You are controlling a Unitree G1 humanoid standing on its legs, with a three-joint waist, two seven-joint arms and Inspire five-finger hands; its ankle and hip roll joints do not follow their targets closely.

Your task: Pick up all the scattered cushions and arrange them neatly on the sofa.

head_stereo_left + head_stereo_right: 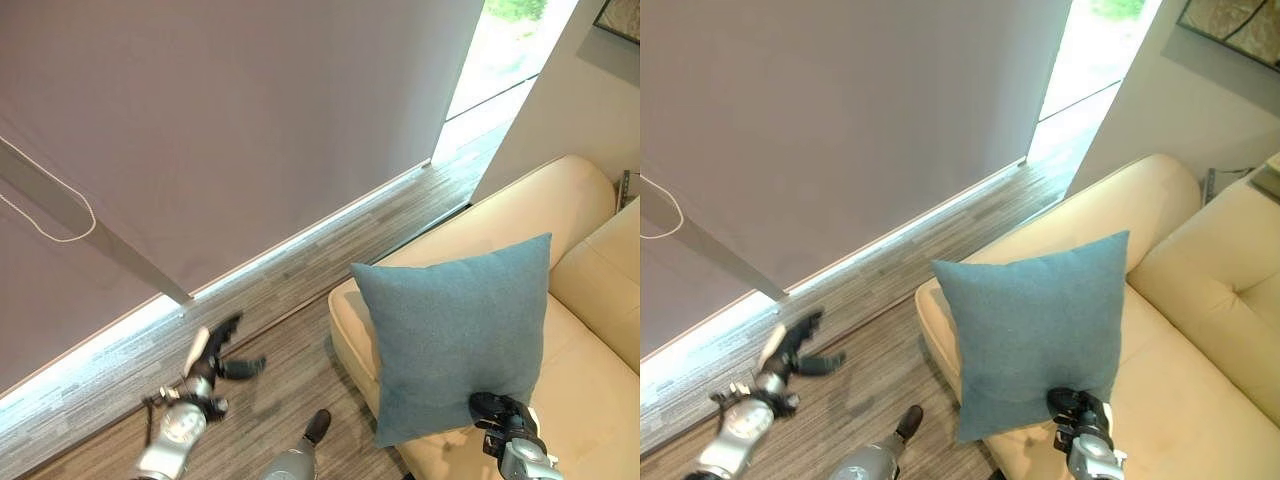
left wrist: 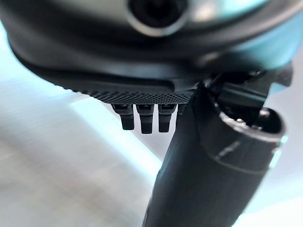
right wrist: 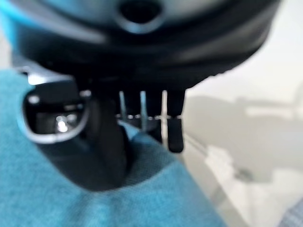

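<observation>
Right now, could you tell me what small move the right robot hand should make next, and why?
Probably hold the cushion steady while the left hand reaches for it. The right robot hand pinches its lower edge, and it hangs over the seat's front edge, partly above the floor.

**Teal cushion held upright over the sofa edge**

The right hand [image 1: 497, 410] pinches the lower edge of a teal cushion [image 1: 455, 330], which stands upright above the front part of the cream sofa [image 1: 580, 400]. The left hand [image 1: 212, 362] is over the wooden floor [image 1: 330, 240], fingers spread and holding nothing. Behind the floor hangs a grey roller blind [image 1: 230, 130] with a looped cord [image 1: 50, 225].
</observation>
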